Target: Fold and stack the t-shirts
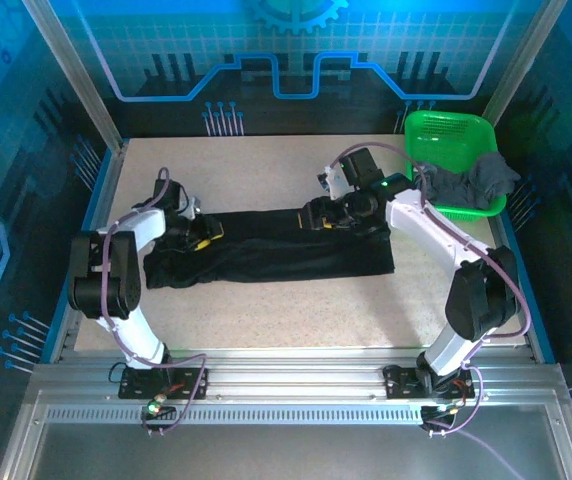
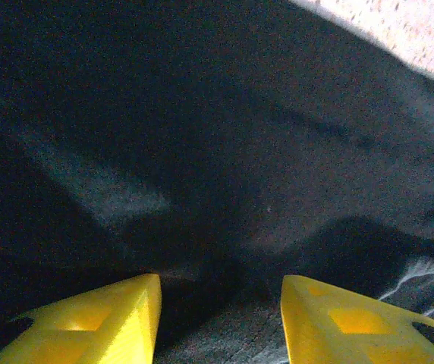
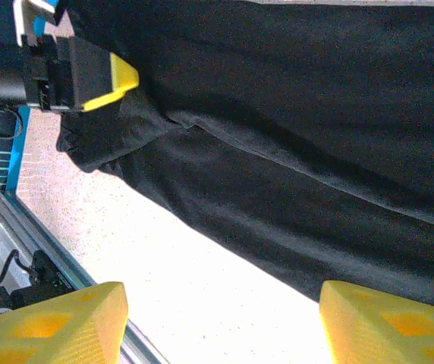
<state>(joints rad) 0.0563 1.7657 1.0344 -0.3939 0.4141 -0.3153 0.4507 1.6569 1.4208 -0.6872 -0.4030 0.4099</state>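
A black t-shirt lies folded into a long band across the middle of the table. My left gripper hovers over its left end, yellow fingers apart, with black cloth below and nothing pinched between them. My right gripper is above the shirt's upper edge right of centre. It stands partly open over bare table and the shirt's hem. The right wrist view also catches the left gripper's yellow finger. A dark grey t-shirt is draped over the front of the green basket.
The green mesh basket stands at the back right corner. The speckled table has a blue rim and metal rails along its near edge. Blue walls enclose the sides and back.
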